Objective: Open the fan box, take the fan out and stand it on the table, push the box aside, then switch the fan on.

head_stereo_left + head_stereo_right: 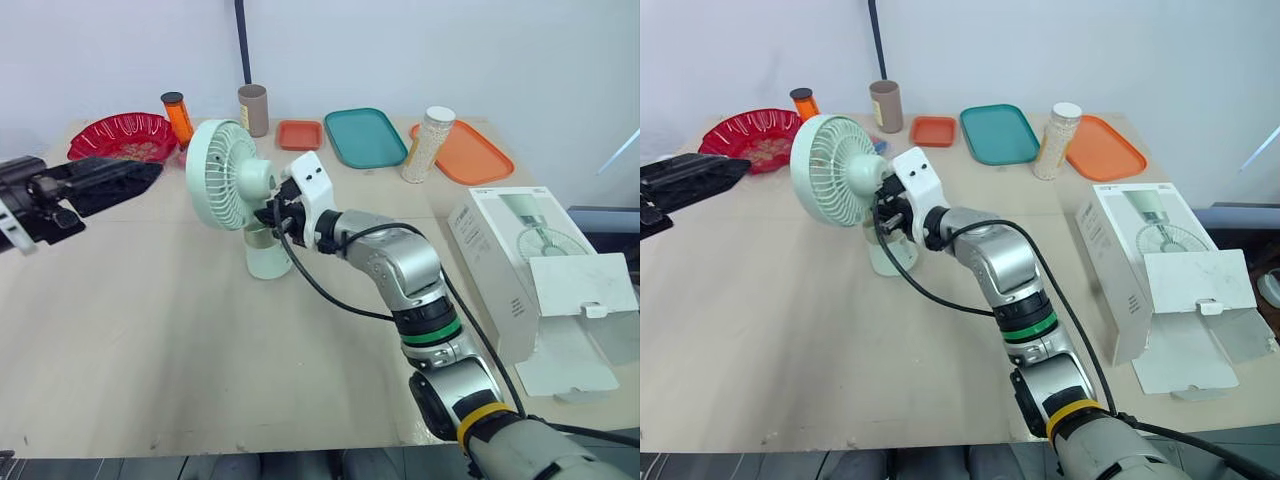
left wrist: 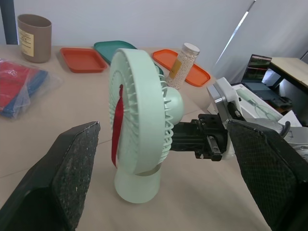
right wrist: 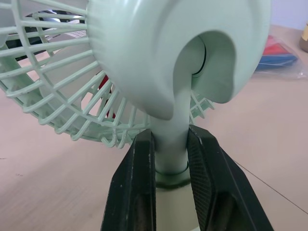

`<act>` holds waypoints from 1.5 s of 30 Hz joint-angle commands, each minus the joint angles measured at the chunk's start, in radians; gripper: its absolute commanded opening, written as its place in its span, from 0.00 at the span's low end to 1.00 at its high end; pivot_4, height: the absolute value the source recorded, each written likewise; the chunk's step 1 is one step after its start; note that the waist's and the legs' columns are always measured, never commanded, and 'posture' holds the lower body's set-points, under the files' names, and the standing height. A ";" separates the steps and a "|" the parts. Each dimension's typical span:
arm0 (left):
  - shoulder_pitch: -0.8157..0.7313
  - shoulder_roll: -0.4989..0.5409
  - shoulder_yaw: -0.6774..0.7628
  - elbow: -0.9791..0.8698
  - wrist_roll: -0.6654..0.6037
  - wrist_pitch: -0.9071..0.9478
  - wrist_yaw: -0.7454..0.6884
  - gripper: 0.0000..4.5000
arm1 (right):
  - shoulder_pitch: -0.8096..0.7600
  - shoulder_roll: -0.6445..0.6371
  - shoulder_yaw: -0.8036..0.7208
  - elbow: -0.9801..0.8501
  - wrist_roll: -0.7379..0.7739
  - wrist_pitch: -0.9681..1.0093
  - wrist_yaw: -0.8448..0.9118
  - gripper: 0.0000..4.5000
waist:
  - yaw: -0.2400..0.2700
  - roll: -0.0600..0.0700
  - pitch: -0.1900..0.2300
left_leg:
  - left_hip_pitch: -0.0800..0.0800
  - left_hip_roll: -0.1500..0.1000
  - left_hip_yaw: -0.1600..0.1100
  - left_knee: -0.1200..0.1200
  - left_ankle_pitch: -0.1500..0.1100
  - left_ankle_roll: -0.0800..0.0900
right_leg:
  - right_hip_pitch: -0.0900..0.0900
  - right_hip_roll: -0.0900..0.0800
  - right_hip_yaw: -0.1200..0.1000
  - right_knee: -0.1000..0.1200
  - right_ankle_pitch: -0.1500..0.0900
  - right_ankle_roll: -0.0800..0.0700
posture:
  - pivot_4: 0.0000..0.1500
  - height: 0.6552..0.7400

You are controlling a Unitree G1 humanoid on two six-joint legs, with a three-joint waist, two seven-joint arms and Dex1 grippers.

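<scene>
Tabletop [image 1: 150,330] pale, perhaps plywood, white wall [image 1: 450,50] behind, fan [image 1: 222,175] standing upright

Right fingers [image 3: 132,192] clamped (tightly); left fingers [image 2: 72,173] spread wide.

Both head views look forward and down from above and behind the right hand [image 1: 270,215], far enough back to take in the whole beige wooden table [image 1: 150,330] — they share almost the same scene. The left wrist view looks along the spread fingers of the left hand [image 1: 150,180] toward the right hand, with the pale green plastic desk fan [image 2: 139,120] near between them. The right wrist view faces back the opposite way — very close behind its own fingers at the fan's neck.
</scene>
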 commanded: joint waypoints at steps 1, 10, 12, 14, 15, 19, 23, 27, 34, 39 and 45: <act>0.052 0.037 0.072 -0.034 0.082 0.061 -0.129 0.99 | -0.016 -0.005 -0.042 -0.124 0.053 -0.012 0.029 0.08 | -0.002 0.000 0.000 | 0.000 0.000 0.001 -0.001 0.000 0.000 | -0.001 0.000 0.000 0.000 0.000 0.000 | 1.00 1.00; 0.283 0.018 -0.016 -0.132 0.546 -0.063 -0.559 0.99 | 0.054 -0.135 -0.068 -0.266 0.132 -0.023 0.141 0.08 | -0.006 0.001 0.000 | 0.001 0.001 0.003 -0.005 0.002 -0.003 | -0.002 0.000 0.000 0.000 0.001 -0.002 | 1.00 1.00; 0.294 0.014 -0.065 -0.132 0.624 -0.118 -0.626 0.99 | 0.083 -0.161 -0.051 -0.287 0.132 -0.035 0.161 0.08 | -0.005 0.000 0.000 | 0.002 0.001 0.003 -0.006 0.002 -0.003 | -0.002 0.000 0.000 0.000 0.001 -0.002 | 1.00 1.00; 0.274 0.022 -0.146 -0.138 0.708 -0.192 -0.692 0.99 | 0.103 -0.172 -0.052 -0.309 0.142 -0.035 0.166 0.08 | -0.004 0.000 0.000 | 0.001 0.001 0.003 -0.006 0.002 -0.004 | -0.002 0.000 0.000 0.000 0.001 -0.002 | 1.00 1.00; 0.253 0.025 -0.194 -0.142 0.748 -0.230 -0.720 0.99 | 0.111 -0.174 -0.061 -0.321 0.155 -0.027 0.168 0.08 | -0.004 0.001 0.000 | 0.001 0.001 0.003 -0.006 0.002 -0.004 | -0.003 0.000 0.000 0.000 0.001 -0.002 | 1.00 1.00; 0.191 0.011 -0.364 -0.123 0.944 -0.416 -0.816 0.99 | 0.148 -0.199 -0.068 -0.358 0.179 -0.012 0.181 0.08 | -0.007 0.001 0.000 | 0.001 0.002 0.004 -0.006 0.002 -0.004 | -0.003 0.000 0.001 0.000 0.001 -0.002 | 1.00 1.00; 0.061 -0.053 -0.495 -0.070 1.027 -0.494 -0.862 0.99 | 0.199 -0.236 -0.124 -0.446 0.266 0.047 0.190 0.08 | -0.002 0.000 0.000 | 0.001 0.001 0.004 -0.006 0.002 -0.004 | -0.002 0.000 0.001 0.000 0.001 -0.002 | 1.00 1.00; -0.065 -0.142 -0.620 0.043 1.132 -0.586 -0.931 0.99 | 0.239 -0.261 -0.156 -0.513 0.351 0.070 0.211 0.08 | 0.001 0.000 0.000 | 0.000 0.001 0.003 -0.004 0.002 -0.003 | -0.002 0.000 0.000 0.000 0.001 -0.002 | 1.00 1.00; -0.117 -0.224 -0.693 0.152 1.226 -0.695 -1.040 0.99 | 0.345 -0.298 -0.134 -0.597 0.351 0.011 0.191 0.08 | -0.008 0.001 0.000 | 0.000 0.002 0.003 -0.002 0.001 -0.001 | -0.002 0.002 0.000 0.001 0.001 -0.002 | 1.00 1.00; -0.089 -0.257 -0.705 0.136 1.253 -0.726 -1.062 0.80 | 0.423 -0.322 -0.078 -0.651 0.320 -0.051 0.200 0.08 | -0.011 0.001 0.000 | 0.000 0.002 0.002 -0.002 0.001 0.000 | -0.002 0.001 0.000 0.002 0.001 -0.002 | 1.00 1.00; -0.092 -0.283 -0.728 0.122 1.259 -0.719 -1.087 0.32 | 0.462 -0.344 -0.050 -0.658 0.300 -0.103 0.216 0.08 | -0.009 0.001 0.000 | 0.000 0.001 0.002 0.000 0.001 0.000 | -0.001 0.001 0.000 0.003 0.001 -0.001 | 1.00 1.00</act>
